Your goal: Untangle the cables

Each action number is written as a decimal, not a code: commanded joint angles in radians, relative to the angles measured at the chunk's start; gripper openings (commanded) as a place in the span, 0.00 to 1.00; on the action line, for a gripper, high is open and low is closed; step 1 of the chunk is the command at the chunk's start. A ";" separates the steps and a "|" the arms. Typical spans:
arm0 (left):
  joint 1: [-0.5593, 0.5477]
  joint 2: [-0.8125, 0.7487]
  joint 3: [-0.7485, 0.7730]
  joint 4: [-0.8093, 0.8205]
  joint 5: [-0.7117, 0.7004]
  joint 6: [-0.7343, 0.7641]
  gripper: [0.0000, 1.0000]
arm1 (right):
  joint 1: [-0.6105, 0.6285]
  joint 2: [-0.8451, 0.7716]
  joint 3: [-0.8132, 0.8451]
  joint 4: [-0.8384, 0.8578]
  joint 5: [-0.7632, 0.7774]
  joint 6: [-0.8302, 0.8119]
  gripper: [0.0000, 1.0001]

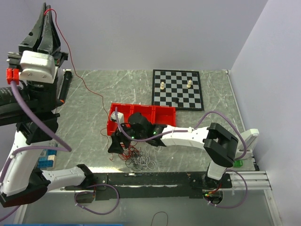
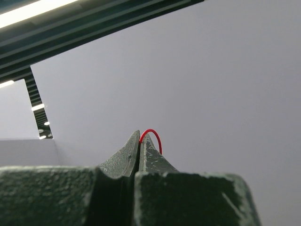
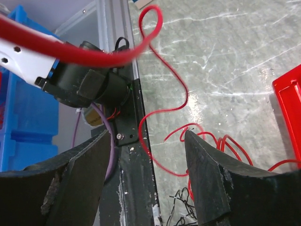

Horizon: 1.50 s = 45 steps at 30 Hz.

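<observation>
Top external view shows you your left claw (image 1: 45, 14) raised high, pinched shut on a red cable (image 1: 89, 89), while your right claw (image 1: 117, 143) gapes wide over the tangled cables (image 1: 141, 160) on the worktop (image 1: 94, 117).

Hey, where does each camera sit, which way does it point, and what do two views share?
Top external: above and behind the bases, looking down on the table; left arm and right arm show.
Left wrist: raised high, facing wall and ceiling; left end effector shut on the red cable.
Right wrist: low, facing the table's near edge; open right end effector above cables.
Shared: top and left wrist both show that raised red cable.
</observation>
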 commanded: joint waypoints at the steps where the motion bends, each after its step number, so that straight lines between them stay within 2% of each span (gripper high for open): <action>1: 0.001 0.007 0.031 0.034 -0.063 0.038 0.01 | 0.006 0.009 0.012 0.042 -0.030 -0.003 0.71; 6: -0.001 0.012 0.040 0.039 -0.084 0.065 0.01 | 0.016 0.063 0.049 0.010 -0.021 -0.010 0.61; 11: 0.001 0.019 0.034 0.068 -0.127 0.111 0.01 | 0.033 0.107 0.082 -0.021 -0.020 -0.033 0.60; 13: -0.001 0.030 0.054 0.071 -0.138 0.116 0.01 | 0.038 0.115 0.089 -0.028 0.003 -0.037 0.56; 16: 0.001 0.030 0.060 0.074 -0.129 0.117 0.01 | 0.038 0.123 0.099 -0.044 0.055 -0.030 0.39; 19: 0.001 0.026 0.063 0.069 -0.135 0.122 0.01 | 0.035 0.095 0.095 -0.044 0.120 -0.039 0.10; 20: 0.001 0.023 0.059 0.065 -0.139 0.122 0.01 | 0.035 0.072 0.089 -0.041 0.143 -0.048 0.05; 29: 0.001 -0.132 -0.219 0.011 -0.144 0.090 0.01 | 0.010 -0.136 0.118 -0.119 0.197 -0.112 0.04; 33: 0.001 -0.186 -0.320 -0.066 -0.161 0.041 0.01 | -0.006 -0.211 0.133 -0.150 0.183 -0.117 0.03; 38: -0.001 -0.247 -0.418 -0.291 -0.119 -0.125 0.01 | -0.046 -0.259 0.157 -0.142 0.155 -0.100 0.03; 42: 0.002 -0.264 -0.455 -0.602 -0.020 -0.287 0.03 | -0.086 -0.255 0.202 -0.151 0.149 -0.106 0.03; 45: 0.002 -0.267 -0.509 -0.652 -0.001 -0.379 0.04 | -0.115 -0.212 0.239 -0.163 0.158 -0.102 0.03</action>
